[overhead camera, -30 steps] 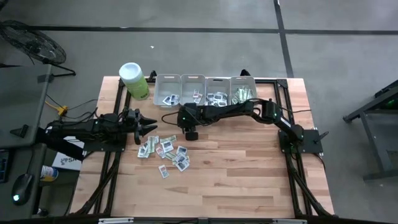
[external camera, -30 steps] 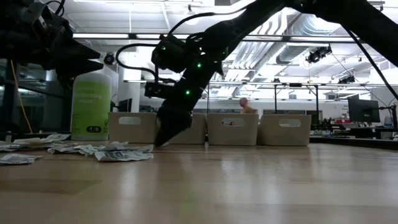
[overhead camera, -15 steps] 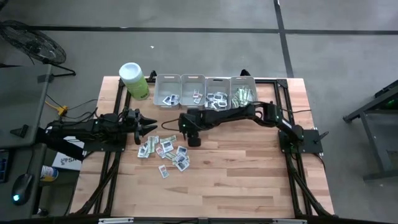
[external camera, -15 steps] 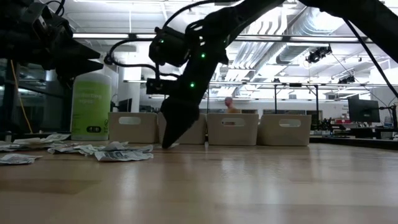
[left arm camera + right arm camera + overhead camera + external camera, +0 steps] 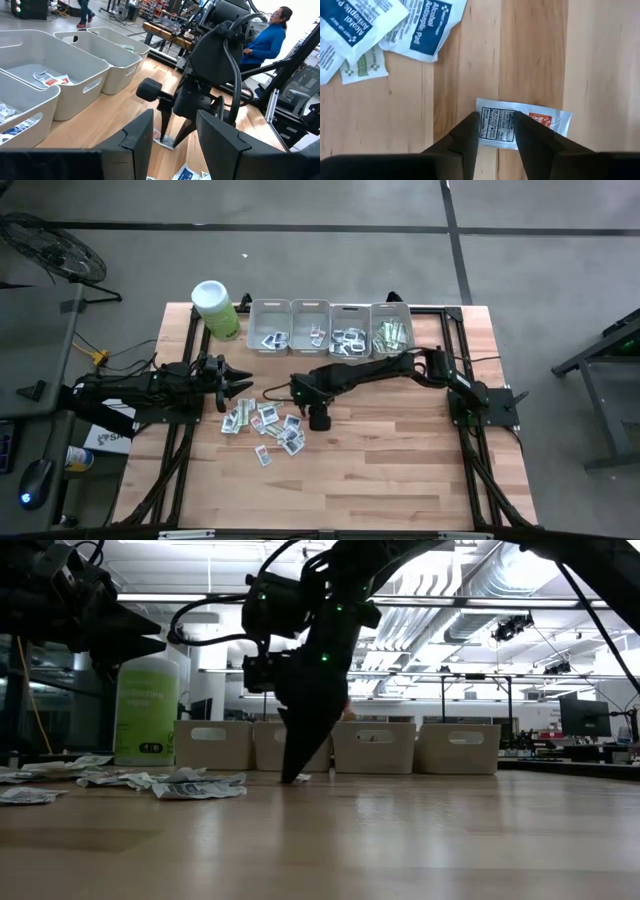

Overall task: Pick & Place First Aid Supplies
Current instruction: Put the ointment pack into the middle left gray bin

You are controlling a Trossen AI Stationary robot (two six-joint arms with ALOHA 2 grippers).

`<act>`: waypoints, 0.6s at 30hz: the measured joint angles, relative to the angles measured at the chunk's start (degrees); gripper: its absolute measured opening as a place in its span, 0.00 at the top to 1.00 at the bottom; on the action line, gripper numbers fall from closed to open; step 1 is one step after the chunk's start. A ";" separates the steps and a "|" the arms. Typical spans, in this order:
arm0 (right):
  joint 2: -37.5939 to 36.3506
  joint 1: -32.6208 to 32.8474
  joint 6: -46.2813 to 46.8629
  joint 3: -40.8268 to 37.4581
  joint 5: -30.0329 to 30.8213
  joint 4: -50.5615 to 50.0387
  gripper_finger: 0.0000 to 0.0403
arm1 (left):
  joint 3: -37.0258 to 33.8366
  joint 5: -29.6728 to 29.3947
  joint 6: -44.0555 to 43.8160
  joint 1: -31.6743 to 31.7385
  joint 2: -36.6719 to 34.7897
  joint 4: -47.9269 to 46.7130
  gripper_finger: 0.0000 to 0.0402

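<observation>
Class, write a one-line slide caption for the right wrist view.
Right pincer straddles a red-marked packet lying flat on the table, fingers apart, beside loose alcohol pads.

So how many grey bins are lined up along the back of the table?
4, side by side in a row at the table's far edge: first bin, second bin, third bin and fourth bin, counting from the lime-green canister.

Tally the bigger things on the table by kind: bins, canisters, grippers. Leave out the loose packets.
Bins: 4
Canister: 1
Grippers: 2, the left gripper and the right gripper
Total: 7
</observation>
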 joint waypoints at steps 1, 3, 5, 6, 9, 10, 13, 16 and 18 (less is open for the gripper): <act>-0.02 0.04 0.04 0.00 -0.02 -0.29 0.71 | -0.02 0.00 0.00 0.00 0.00 0.00 0.63; -0.02 0.12 0.13 0.02 -0.16 -0.82 0.74 | 0.00 0.00 0.00 0.00 0.00 0.00 0.63; -0.04 0.40 0.21 0.02 0.27 -1.20 0.78 | -0.01 0.00 0.00 0.00 0.00 0.00 0.63; -0.04 0.57 0.26 0.02 0.52 -1.32 0.80 | -0.02 0.00 0.00 -0.01 0.00 0.00 0.63; -0.04 1.12 0.26 0.02 0.82 -1.42 0.86 | 0.00 0.00 0.02 -0.02 0.00 0.00 0.63; -0.04 1.31 0.24 0.02 0.99 -1.46 0.88 | 0.00 0.00 0.00 0.00 0.00 0.00 0.63; -0.25 1.96 0.03 0.02 2.09 -1.84 0.96 | 0.00 0.00 0.00 0.00 0.00 0.00 0.63; -0.97 2.93 -0.24 -0.02 5.44 -3.38 0.99 | 0.00 0.00 0.00 -0.01 0.01 0.00 0.63; -2.17 3.49 -0.98 -0.16 8.14 -5.18 0.98 | 0.00 0.00 0.00 -0.02 0.02 0.00 0.63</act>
